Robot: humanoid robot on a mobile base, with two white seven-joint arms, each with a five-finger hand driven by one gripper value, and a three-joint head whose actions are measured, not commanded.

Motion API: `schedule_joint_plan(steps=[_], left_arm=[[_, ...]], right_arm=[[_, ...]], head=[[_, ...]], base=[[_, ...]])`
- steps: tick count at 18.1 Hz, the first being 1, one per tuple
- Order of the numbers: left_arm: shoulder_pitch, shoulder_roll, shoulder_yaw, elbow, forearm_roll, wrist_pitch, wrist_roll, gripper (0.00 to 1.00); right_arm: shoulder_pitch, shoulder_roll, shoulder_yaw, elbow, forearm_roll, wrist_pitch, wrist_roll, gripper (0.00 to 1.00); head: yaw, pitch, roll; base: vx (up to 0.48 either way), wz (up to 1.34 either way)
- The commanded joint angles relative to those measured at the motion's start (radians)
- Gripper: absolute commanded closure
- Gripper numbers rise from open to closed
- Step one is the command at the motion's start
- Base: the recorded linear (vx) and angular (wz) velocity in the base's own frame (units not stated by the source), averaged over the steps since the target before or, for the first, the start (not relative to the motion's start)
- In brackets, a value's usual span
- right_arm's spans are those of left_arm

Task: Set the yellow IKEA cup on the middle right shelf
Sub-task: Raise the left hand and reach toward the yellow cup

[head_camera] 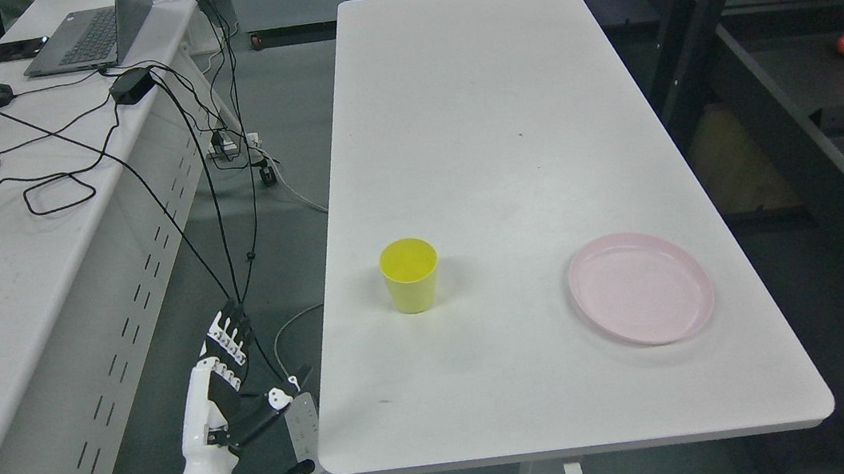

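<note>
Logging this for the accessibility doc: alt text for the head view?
An upright, empty yellow plastic cup stands on a white rectangular table, with an empty pink round plate to its right. The robot's white and black left hand, fingers open, hangs beside the table's left edge, holding nothing.

**Left arm low, hand open**

One arm in view, entering at the lower left. Metal wrist cuff at the bottom edge, white forearm shell rising from it. The left robot hand (223,374) points up and away from the camera, fingers (229,337) extended and close together, thumb (274,400) splayed out to the right. Nothing held. Right arm not seen.
</note>
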Motion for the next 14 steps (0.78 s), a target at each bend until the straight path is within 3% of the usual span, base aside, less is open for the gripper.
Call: schedule_joint_plan(steps=[1, 6, 8, 10, 14], left_arm=[[-0.010, 0.017, 0.021, 0.003, 0.000, 0.018, -0.001, 0.01], [-0.114, 0.017, 0.102, 0.146, 0.037, 0.028, -0.002, 0.02], [-0.167, 0.023, 0.107, 0.203, 0.177, 0.032, -0.004, 0.05], [-0.221, 0.080, 0.102, 0.280, 0.241, 0.032, -0.004, 0.05], [-0.370, 0.101, 0.113, 0.476, 0.255, 0.032, -0.022, 0.04]], right_arm=[[0.014, -0.017, 0.017, 0.000, -0.025, 0.001, -0.003, 0.01], [0.014, -0.017, 0.017, 0.000, -0.025, 0.001, -0.003, 0.01], [0.014, -0.017, 0.017, 0.000, -0.025, 0.001, -0.003, 0.01], [0.014, -0.017, 0.017, 0.000, -0.025, 0.001, -0.003, 0.01], [0.014, -0.017, 0.017, 0.000, -0.025, 0.001, -0.003, 0.01]], head=[[0.0000, 0.000, 0.000], [0.0000, 0.000, 0.000], [0.0000, 0.000, 0.000], [0.0000, 0.000, 0.000], [0.0000, 0.000, 0.000]], base=[[0.001, 0.01], [0.000, 0.00], [0.000, 0.00], [0.000, 0.00], [0.000, 0.00]])
